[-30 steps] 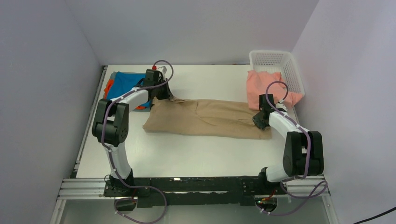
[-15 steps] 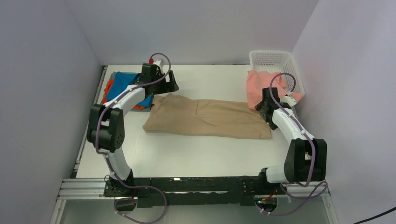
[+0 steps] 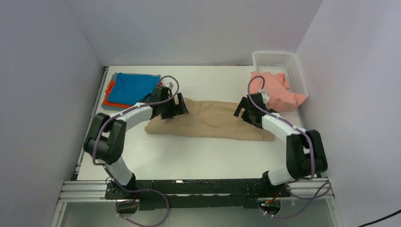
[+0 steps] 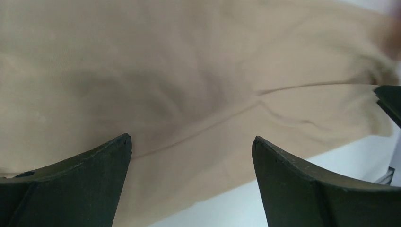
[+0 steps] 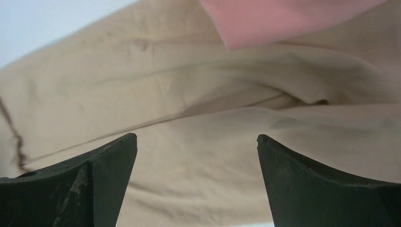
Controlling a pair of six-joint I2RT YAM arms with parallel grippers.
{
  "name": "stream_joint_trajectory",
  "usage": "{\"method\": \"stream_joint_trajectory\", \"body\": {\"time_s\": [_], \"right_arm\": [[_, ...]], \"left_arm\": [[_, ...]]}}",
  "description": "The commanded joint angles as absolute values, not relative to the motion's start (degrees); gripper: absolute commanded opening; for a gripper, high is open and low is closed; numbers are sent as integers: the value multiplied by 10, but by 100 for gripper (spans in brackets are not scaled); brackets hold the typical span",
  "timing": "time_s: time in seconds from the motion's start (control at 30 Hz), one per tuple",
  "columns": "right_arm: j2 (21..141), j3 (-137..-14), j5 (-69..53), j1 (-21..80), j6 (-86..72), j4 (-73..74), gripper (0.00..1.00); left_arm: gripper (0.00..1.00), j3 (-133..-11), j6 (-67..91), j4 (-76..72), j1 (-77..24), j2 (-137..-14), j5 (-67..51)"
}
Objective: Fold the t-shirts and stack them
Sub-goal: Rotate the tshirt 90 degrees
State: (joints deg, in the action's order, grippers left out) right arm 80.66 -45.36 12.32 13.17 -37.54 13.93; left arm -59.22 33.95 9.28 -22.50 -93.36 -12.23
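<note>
Both the left pincer (image 3: 182,105) and the right pincer (image 3: 241,109) hang wide open and empty above opposite ends of the tan tee (image 3: 213,120), spread flat on the worktop (image 3: 189,151) beneath and between them, with the pink tee (image 3: 274,90) near the right one.

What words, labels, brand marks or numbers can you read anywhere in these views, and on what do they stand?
None: no readable text in any view.
The tan t-shirt, blue t-shirt and pink t-shirt show plain cloth, with no print or tag visible.
The basket and the arms carry no legible marking.
The left claw and right claw are bare and dark.
</note>
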Motion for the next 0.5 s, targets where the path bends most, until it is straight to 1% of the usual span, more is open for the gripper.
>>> {"method": "stream_joint_trajectory", "body": {"time_s": [0.0, 0.1, 0.13, 0.27, 0.37, 0.47], "right_arm": [[884, -485, 67, 130, -345, 88, 100], [911, -474, 47, 131, -347, 98, 100], [909, -464, 38, 133, -349, 101, 100], [859, -397, 11, 160, -364, 130, 99], [793, -337, -43, 217, -390, 160, 100], [747, -307, -100, 315, -430, 178, 100]], "left_arm": [[99, -605, 396, 83, -220, -1002, -127], [99, -633, 414, 86, -219, -1064, -120], [99, -661, 418, 99, -218, -1090, -128], [99, -758, 438, 88, -218, -1197, -175], [99, -904, 446, 143, -218, -1295, -195], [99, -1065, 464, 173, -220, -1392, -205]]}}
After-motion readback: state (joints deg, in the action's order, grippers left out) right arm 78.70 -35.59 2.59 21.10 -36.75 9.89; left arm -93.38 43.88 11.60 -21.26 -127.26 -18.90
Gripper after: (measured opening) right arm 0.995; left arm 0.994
